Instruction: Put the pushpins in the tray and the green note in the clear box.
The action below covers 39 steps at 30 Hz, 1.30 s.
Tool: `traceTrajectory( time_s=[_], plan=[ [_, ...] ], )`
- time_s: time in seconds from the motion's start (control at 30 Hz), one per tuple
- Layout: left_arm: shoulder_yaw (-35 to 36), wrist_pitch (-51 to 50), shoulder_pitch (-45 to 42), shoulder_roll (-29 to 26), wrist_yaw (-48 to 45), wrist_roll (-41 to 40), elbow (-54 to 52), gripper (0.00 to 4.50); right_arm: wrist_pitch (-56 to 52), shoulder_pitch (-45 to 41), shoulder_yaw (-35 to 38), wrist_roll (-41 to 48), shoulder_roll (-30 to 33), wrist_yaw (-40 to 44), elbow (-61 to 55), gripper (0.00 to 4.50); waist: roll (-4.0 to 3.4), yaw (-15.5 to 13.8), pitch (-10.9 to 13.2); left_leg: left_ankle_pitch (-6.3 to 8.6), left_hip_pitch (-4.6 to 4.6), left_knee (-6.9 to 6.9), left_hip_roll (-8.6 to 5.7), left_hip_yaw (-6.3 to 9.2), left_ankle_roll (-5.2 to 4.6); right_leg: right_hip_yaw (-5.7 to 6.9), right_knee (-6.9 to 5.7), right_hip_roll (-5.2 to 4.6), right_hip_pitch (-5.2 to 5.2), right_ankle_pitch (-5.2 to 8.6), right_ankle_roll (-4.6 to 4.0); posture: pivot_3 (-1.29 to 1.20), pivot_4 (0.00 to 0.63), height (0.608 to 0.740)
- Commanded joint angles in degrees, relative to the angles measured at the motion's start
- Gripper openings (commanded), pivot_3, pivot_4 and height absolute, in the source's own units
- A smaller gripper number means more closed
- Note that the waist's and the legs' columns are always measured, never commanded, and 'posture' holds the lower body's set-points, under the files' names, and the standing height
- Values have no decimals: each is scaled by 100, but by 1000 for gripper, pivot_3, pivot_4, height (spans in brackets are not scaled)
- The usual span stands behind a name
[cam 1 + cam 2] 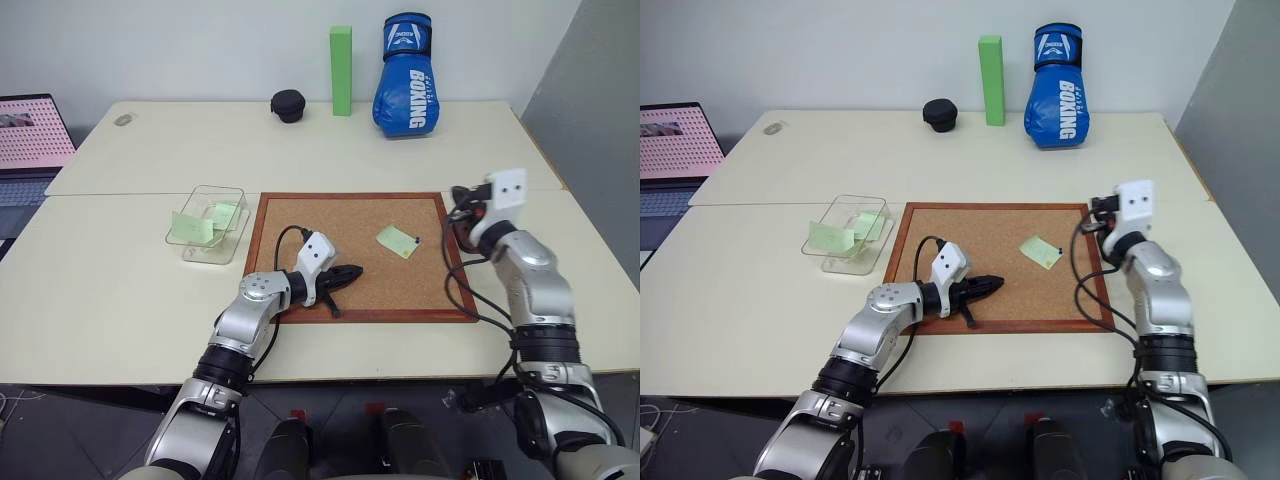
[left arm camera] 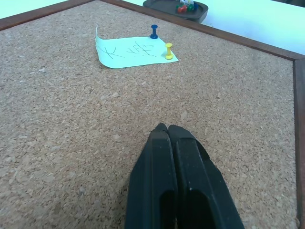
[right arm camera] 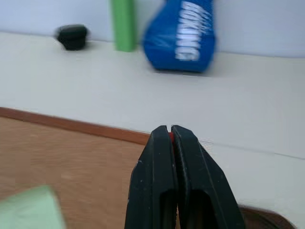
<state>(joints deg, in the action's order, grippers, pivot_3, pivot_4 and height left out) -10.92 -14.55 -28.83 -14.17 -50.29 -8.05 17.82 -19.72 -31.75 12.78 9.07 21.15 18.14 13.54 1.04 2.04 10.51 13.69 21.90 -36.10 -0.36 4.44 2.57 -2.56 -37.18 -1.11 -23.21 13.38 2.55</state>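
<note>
The left gripper (image 2: 167, 130) hovers low over the corkboard (image 1: 300, 212), its two black fingers pressed together with nothing between them, pointing toward about 2 o'clock across the cork. The right gripper (image 3: 170, 130) is raised at the board's 3 o'clock edge and points toward 12 o'clock, at the far side of the table (image 1: 120, 290). Its jaws are pinched tight, and a sliver of red shows between the tips (most likely the red pushpin (image 3: 170, 137), though too little shows to be certain).

The green note (image 1: 397, 241) lies on the cork right of centre, one edge curling up, with handwriting on it. A blue pushpin (image 2: 154, 32) and a yellow pushpin (image 2: 168, 51) stand upright along one of its edges. Past the board's corner, in the left wrist view, sits the tray (image 2: 157, 5), with a few coloured pins inside (red and green at least).

The clear box (image 1: 234, 197) rests on the table just beside the board's 9 o'clock edge, with pale green notes (image 1: 192, 228) already in it.

Along the table's 12 o'clock side stand a black round object (image 1: 288, 105), an upright green block (image 1: 341, 70) and a blue boxing glove (image 1: 406, 80). A laptop (image 1: 30, 140) sits at 10 o'clock.
</note>
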Motion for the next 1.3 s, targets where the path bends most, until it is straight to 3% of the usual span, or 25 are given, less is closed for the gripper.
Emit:
traceTrajectory(
  time_s=[0.03,0.33,0.77,0.97,1.17,1.3],
  plan=[
    [-151,-23,64,87,-52,34,245,0,-349,-37,72,97,142,-28,-42,5,-5,13,-3,0,-2,0,1,-2,0,-2,-1,1,0,0,0,0,150,740],
    [-134,55,-34,119,-65,80,366,0,-346,-287,203,289,163,-39,468,5,-9,-15,-5,-3,0,-3,-3,-3,-4,-2,1,1,2,-2,5,0,150,740],
    [-109,30,70,141,18,66,248,0,83,-534,234,129,354,-287,1286,2477,-10,-13,-6,-3,1,-2,-2,-2,-4,-2,2,1,3,-2,5,0,150,740],
    [-99,40,82,145,37,61,245,0,810,-362,-329,-487,662,-45,1159,3562,-10,-13,-6,-3,1,-2,-2,-3,-4,-3,2,1,2,-2,5,0,150,740],
    [-109,36,83,157,43,64,242,0,1489,283,-1058,-590,912,1136,175,3562,-13,-12,-8,-3,0,0,-1,-2,-4,-1,7,2,3,-1,5,0,150,740],
    [-112,51,78,167,61,72,254,0,1388,619,-1363,-377,879,1762,-362,3562,-13,-15,-8,-3,1,-3,-2,-2,-4,0,8,1,5,-2,8,0,150,740]
  ],
)
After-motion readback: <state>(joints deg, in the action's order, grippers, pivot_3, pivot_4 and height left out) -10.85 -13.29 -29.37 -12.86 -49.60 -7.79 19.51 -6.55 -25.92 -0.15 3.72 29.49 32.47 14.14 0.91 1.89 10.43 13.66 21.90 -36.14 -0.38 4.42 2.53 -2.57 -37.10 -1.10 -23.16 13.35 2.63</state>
